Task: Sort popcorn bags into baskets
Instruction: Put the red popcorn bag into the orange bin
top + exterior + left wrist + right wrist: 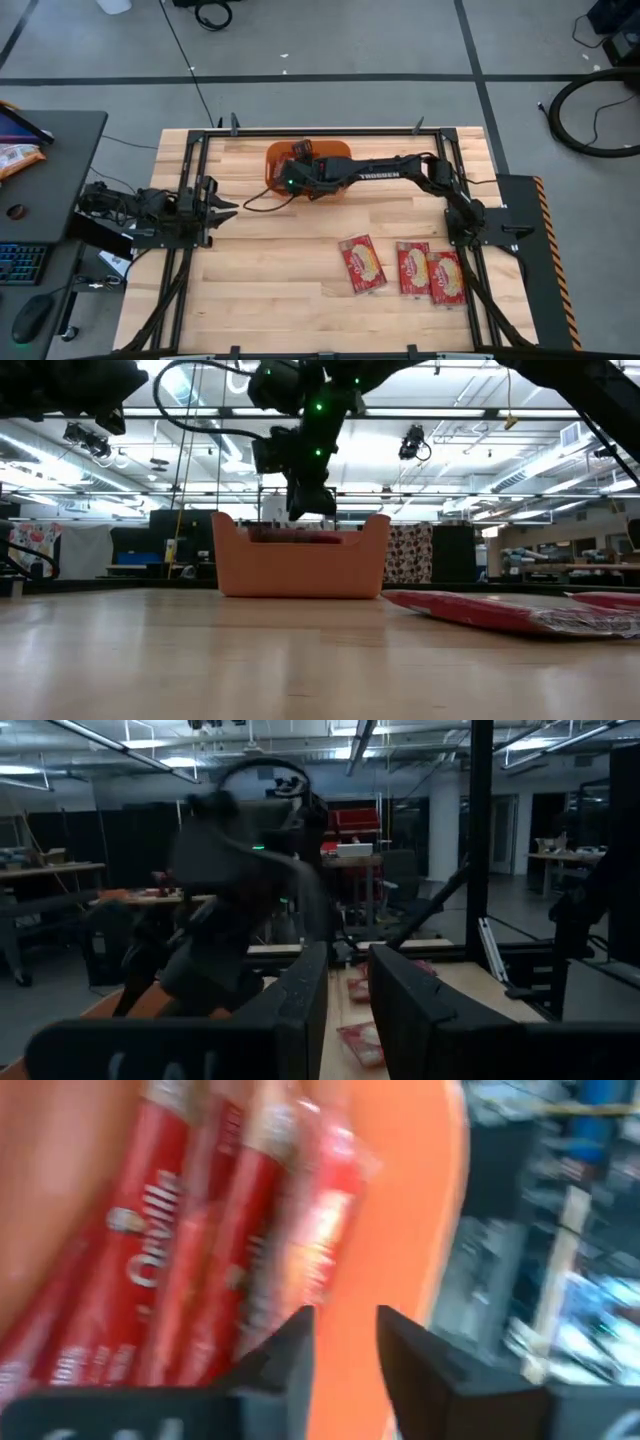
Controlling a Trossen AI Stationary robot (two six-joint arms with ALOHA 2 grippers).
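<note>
High view: we see the right gripper (297, 172) reaching across to the orange basket (340, 152) at about 12 o'clock of the table, hovering over its left part. The right wrist view shows its two fingers (285, 1355) set a little apart with nothing between them, so we call it spread and empty, looking down on several popcorn bags (190, 1250) standing on edge inside the basket against the orange wall. In the low view the gripper hangs just above the basket rim (300, 530), red packet edges peeking over it.

Three more popcorn bags lie flat on the wood at about 4 to 5 o'clock: one (363, 265) on its own, slightly turned, then two (413, 266) (446, 276) touching or overlapping at their near sides. The left gripper (222, 208) waits at 9 o'clock, its tips looking close together, and the left wrist view shows a narrow gap between the fingers (300, 1005), holding nothing.

Handling, as we judge it: the bags look light, thin, film-wrapped and a bit glossy, so likely slippery and floppy if held by a corner. Flat on the table they offer little height, so we would pinch across a short edge or the sealed end seam, fingers coming down steep, and take the lone bag first since the touching pair may drag each other. Contents probably stand a firm squeeze, but the wrap could crumple
</note>
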